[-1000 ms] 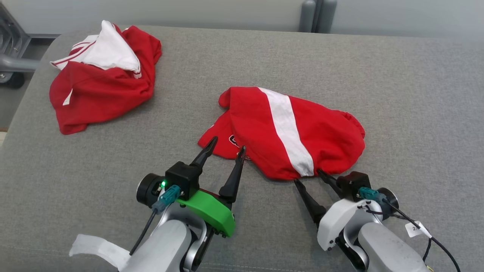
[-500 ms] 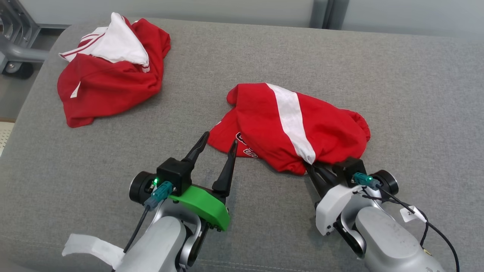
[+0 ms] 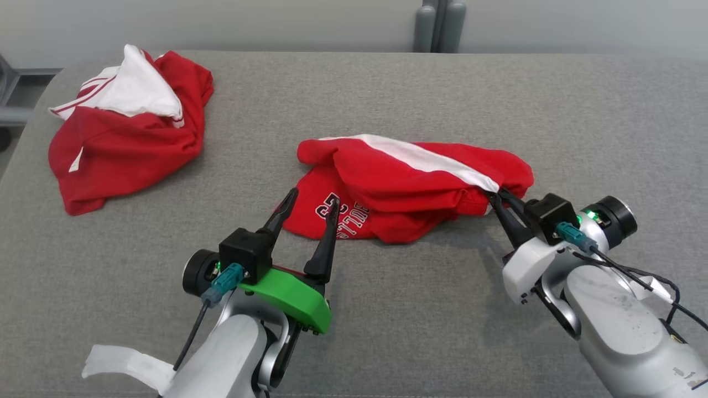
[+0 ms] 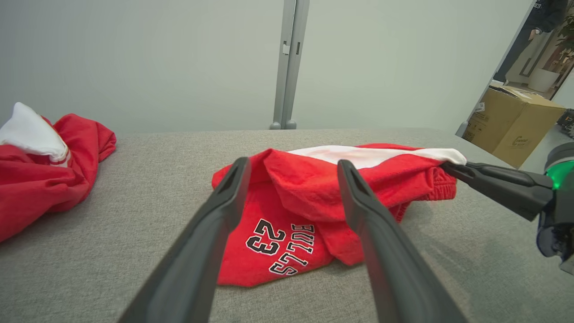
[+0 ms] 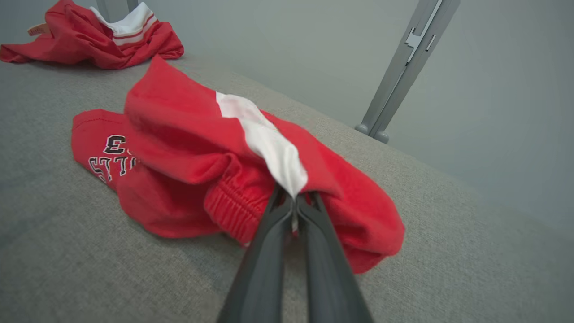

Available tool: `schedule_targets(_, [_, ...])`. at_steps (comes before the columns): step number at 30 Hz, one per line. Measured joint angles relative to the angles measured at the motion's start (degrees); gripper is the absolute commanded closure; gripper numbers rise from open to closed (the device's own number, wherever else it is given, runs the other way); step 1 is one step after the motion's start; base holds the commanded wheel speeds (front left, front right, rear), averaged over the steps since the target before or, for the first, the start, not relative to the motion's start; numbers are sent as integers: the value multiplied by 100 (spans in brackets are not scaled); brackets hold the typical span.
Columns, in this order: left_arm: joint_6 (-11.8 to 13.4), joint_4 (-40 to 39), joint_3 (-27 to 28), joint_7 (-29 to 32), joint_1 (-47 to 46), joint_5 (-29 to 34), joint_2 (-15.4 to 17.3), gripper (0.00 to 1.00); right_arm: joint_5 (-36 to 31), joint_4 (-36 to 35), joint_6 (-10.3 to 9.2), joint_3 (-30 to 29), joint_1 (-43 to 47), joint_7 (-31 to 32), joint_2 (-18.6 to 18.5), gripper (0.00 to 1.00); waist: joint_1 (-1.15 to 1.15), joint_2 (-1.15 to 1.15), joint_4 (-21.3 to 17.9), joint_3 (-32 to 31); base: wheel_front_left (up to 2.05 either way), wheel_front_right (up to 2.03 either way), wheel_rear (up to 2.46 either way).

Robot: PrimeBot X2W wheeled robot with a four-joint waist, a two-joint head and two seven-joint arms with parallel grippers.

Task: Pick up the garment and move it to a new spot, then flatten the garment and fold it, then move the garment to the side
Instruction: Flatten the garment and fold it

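The garment is a pair of red shorts with a white side stripe and black lettering, crumpled in the middle of the grey cushioned surface. My right gripper is shut on its right edge, where the white stripe ends, and that edge is lifted a little. The right wrist view shows the garment pinched between the closed fingers. My left gripper stands open just over the garment's near left corner, by the lettering, holding nothing. The left wrist view also shows the right gripper's fingers.
A second red and white garment lies bunched at the far left of the surface. A grey post stands behind the far edge. A cardboard box sits off to the right. Bare surface lies in front and to the right.
My right gripper closed on the garment's right edge and lifted it up and to the right, pulling the cloth into a longer shape. The left gripper stayed open. The head camera shifted.
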Motion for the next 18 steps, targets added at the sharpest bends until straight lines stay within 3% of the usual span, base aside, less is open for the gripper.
schedule_targets(8, [0, -25, 40, 0, 186, 0, -3, 0, -402, -127, 255, 320, 90, -5, -656, 100, 0, 0, -393, -156, 0, 0, 0])
schedule_targets(13, [8, -22, 29, 0, 246, -1, -10, 0, -413, 178, 258, 276, 414, -5, -1006, 100, 0, 0, -626, -251, 0, 0, 0])
schedule_targets(17, [9, -5, -33, 0, 261, -9, -16, 0, -313, 313, 258, 151, 556, -5, -1067, 100, 0, 0, -765, -314, 0, 0, 0])
schedule_targets(18, [8, 4, -62, 5, 265, -9, -20, 0, -266, 324, 257, 101, 567, -5, -1063, 92, 0, 0, -789, -325, 0, 0, 0])
